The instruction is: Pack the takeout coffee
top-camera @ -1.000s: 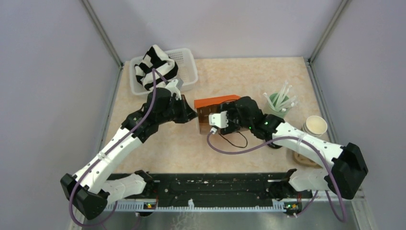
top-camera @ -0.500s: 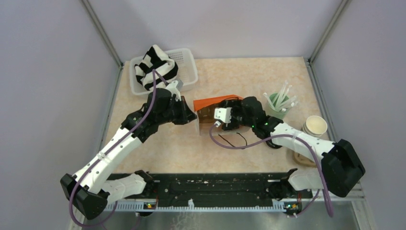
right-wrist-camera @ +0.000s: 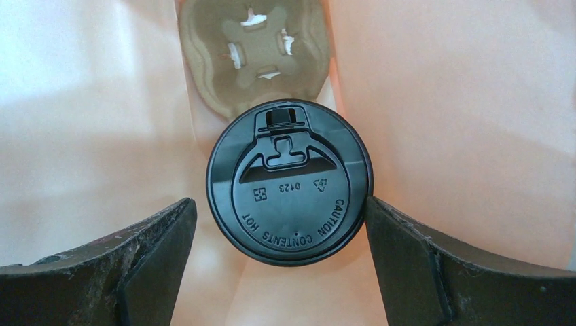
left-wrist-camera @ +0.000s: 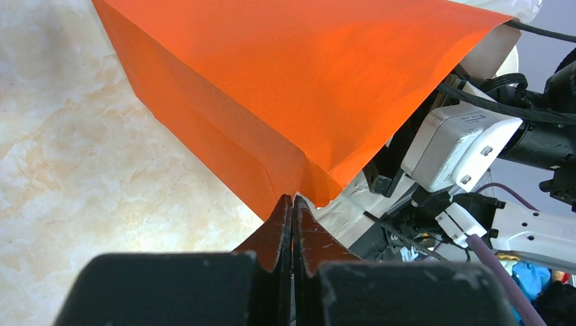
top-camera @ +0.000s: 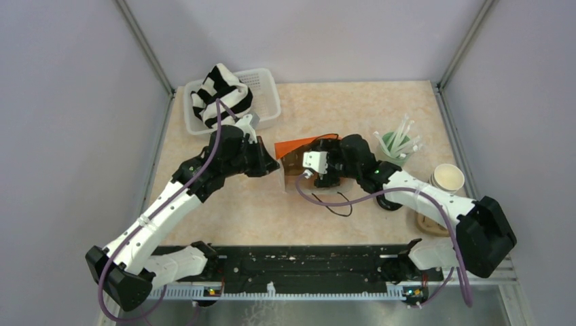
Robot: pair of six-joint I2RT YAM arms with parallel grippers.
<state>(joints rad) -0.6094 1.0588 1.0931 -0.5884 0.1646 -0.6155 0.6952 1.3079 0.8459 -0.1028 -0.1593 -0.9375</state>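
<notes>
— Where did we find the takeout coffee (right-wrist-camera: 289, 183)?
— Inside the orange bag (left-wrist-camera: 299, 81), between the jaws of our released right end effector (right-wrist-camera: 278, 207). Our left end effector (left-wrist-camera: 293, 207) clenched the bag's rim.

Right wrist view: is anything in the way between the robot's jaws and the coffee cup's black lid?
Nothing visible is. The right gripper has its jaws open, one on each side of the black lid, down inside the orange bag. The left gripper pinches the bag's edge.

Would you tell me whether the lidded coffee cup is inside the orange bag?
Inside: its black lid sits between walls of the orange bag.
</notes>
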